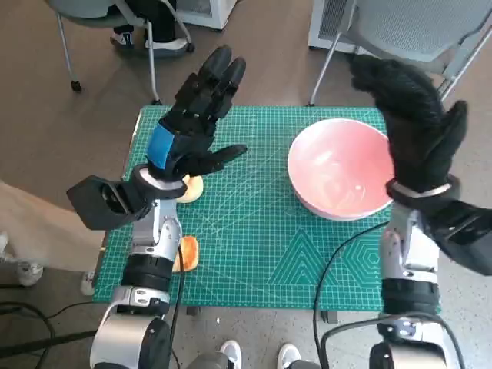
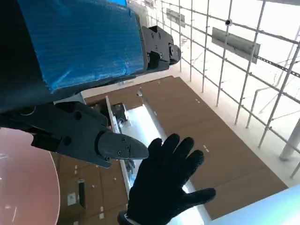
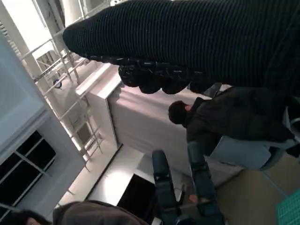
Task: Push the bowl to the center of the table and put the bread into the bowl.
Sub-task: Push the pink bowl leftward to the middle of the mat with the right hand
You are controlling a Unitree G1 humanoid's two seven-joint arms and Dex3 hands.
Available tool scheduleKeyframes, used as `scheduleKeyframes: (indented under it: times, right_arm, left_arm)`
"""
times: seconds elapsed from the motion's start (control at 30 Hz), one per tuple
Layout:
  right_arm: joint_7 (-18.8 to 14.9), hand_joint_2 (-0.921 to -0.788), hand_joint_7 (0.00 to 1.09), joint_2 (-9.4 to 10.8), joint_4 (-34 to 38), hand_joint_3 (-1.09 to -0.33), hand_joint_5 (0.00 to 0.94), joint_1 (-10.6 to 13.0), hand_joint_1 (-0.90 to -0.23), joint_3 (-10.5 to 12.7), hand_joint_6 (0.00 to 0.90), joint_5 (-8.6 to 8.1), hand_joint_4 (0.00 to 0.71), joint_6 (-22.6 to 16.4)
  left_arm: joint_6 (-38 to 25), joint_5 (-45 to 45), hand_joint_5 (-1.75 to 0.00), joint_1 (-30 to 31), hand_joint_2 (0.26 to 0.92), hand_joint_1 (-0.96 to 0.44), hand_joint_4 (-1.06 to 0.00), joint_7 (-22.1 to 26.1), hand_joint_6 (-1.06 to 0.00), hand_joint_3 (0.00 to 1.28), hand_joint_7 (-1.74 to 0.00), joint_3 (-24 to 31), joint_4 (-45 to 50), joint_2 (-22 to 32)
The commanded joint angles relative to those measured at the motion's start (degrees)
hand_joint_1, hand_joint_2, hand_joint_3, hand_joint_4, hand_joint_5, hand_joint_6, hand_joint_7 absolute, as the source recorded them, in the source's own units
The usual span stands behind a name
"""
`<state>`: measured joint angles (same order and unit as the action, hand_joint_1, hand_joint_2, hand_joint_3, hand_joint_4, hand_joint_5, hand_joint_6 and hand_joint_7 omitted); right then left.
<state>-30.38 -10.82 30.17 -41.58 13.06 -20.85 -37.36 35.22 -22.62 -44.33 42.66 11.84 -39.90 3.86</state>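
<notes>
Both forearms rise from the near edge. Pink bowl (image 1: 340, 167) sits on the green tabletop (image 1: 269, 246) at about two o'clock from its middle, close to the far right edge. Bread (image 1: 187, 253) lies at eight o'clock, another piece (image 1: 192, 187) just beyond, partly hidden. Left robot hand (image 1: 194, 123) is raised, fingers spread, holding nothing. Right robot hand (image 1: 411, 123) hovers above the bowl's right rim, likewise spread and empty.

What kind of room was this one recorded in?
Probably an office or lab: a small table under a green cutting mat, grey office chairs on a brown floor, and a seated person nearby.
</notes>
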Motion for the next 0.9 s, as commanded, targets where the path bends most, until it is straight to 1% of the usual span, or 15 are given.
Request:
scheduleKeyframes:
  times: [0.03,0.13,0.23,0.27,0.37,0.47,0.5,0.57,0.7,0.9]
  right_arm:
    - [-0.63,-0.921,0.42,-3.41,8.82,-0.692,0.001,-2.37,-0.619,3.36,0.172,-0.88,0.274,-1.61]
    - [-0.64,-0.921,0.41,-4.83,14.42,-0.707,0.000,-4.51,-0.618,4.75,0.156,-0.65,0.261,-3.08]
    - [0.93,-0.921,0.40,-7.07,22.62,-0.725,0.000,-7.62,-0.616,6.72,0.142,-0.23,0.248,-3.20]
    - [1.24,-0.921,0.39,-7.51,24.35,-0.728,0.000,-8.28,-0.617,7.12,0.140,-0.13,0.241,-3.24]
    - [2.38,-0.921,0.39,-8.57,28.64,-0.733,0.000,-9.91,-0.622,7.95,0.136,0.33,0.229,-3.28]
    - [5.18,-0.921,0.38,-10.14,33.35,-0.742,0.000,-11.43,-0.625,8.30,0.135,1.69,0.223,-2.19]
    - [6.26,-0.921,0.38,-10.68,34.74,-0.745,0.000,-11.80,-0.625,8.31,0.135,2.28,0.223,-1.72]
    - [7.17,-0.921,0.37,-11.17,36.22,-0.758,0.000,-12.24,-0.625,8.34,0.136,2.91,0.220,-1.53]
    - [10.13,-0.921,0.36,-12.30,39.49,-0.776,0.000,-12.83,-0.626,8.61,0.141,3.98,0.217,1.18]
    - [13.17,-0.921,0.34,-12.79,41.85,-0.828,0.001,-12.61,-0.609,8.61,0.153,5.13,0.218,4.10]
  left_arm:
    - [-0.14,-0.03,-0.01,0.32,0.921,-0.15,-0.07,-0.53,-0.20,0.20,-0.01,-0.23,0.69,-0.08]
    - [0.05,0.00,0.00,0.30,0.921,-0.15,-0.07,-0.61,-0.20,0.20,-0.01,-0.22,0.43,-0.05]
    - [0.13,-0.08,0.00,0.29,0.921,-0.15,-0.07,-0.67,-0.20,0.20,-0.01,-0.12,0.19,0.01]
    - [0.13,-0.10,0.00,0.30,0.921,-0.15,-0.07,-0.68,-0.20,0.20,-0.01,-0.12,0.18,-0.01]
    - [0.10,-0.12,0.00,0.40,0.921,-0.14,-0.07,-0.76,-0.20,0.20,-0.01,-0.14,0.31,-0.08]
    - [0.22,-0.13,0.00,0.53,0.921,-0.14,-0.07,-0.89,-0.20,0.20,-0.01,-0.12,0.45,-0.15]
    - [0.22,-0.13,0.00,0.57,0.921,-0.14,-0.07,-0.94,-0.20,0.20,-0.01,-0.12,0.54,-0.16]
    - [0.21,-0.11,0.00,0.62,0.921,-0.13,-0.07,-1.02,-0.20,0.20,-0.01,-0.13,0.65,-0.18]
    - [-0.12,-0.17,0.00,0.72,0.921,-0.13,-0.07,-1.26,-0.20,0.21,-0.01,-0.17,1.16,-0.15]
    - [-0.40,-0.36,0.00,1.02,0.921,-0.13,-0.06,-1.37,-0.20,0.21,-0.01,-0.13,1.73,-0.01]
